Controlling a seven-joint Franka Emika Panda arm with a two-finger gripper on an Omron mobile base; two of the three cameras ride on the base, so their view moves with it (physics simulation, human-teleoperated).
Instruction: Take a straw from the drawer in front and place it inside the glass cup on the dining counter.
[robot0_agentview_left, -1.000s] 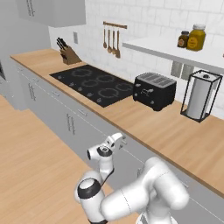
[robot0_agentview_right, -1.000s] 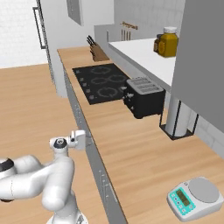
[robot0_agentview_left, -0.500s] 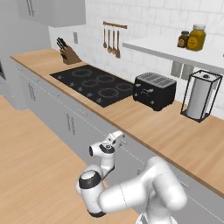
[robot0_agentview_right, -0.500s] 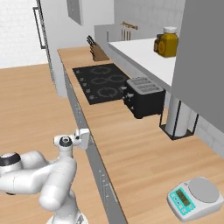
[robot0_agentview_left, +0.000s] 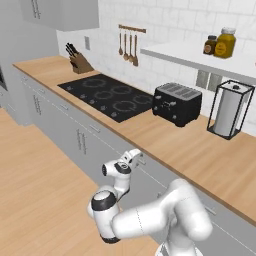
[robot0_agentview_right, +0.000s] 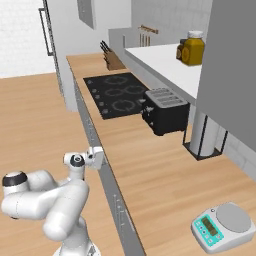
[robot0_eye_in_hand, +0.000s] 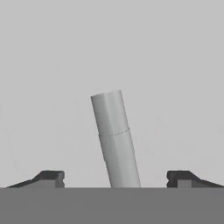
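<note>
My gripper (robot0_agentview_left: 134, 159) is pressed up against the light-grey drawer front (robot0_agentview_left: 156, 176) just under the wood counter edge; the right base view shows the gripper (robot0_agentview_right: 95, 156) from the other side. In the hand view the drawer's slim bar handle (robot0_eye_in_hand: 113, 131) runs between my two dark fingertips (robot0_eye_in_hand: 50, 177), which stand wide apart on either side of it without touching it. The drawer front (robot0_eye_in_hand: 175, 65) looks closed. The straw, the glass cup and the dining counter are out of view.
On the wood counter (robot0_agentview_left: 190, 150) sit a black stovetop (robot0_agentview_left: 107, 94), a black toaster (robot0_agentview_left: 177, 103), a paper-towel holder (robot0_agentview_left: 229, 109) and a knife block (robot0_agentview_left: 79, 61). A small kitchen scale (robot0_agentview_right: 222, 225) lies at the near right. Open wood floor (robot0_agentview_left: 35, 190) lies to the left.
The hand has edged a little closer to the drawer front and the arm's elbow has shifted; the handle now lies between the fingers.
</note>
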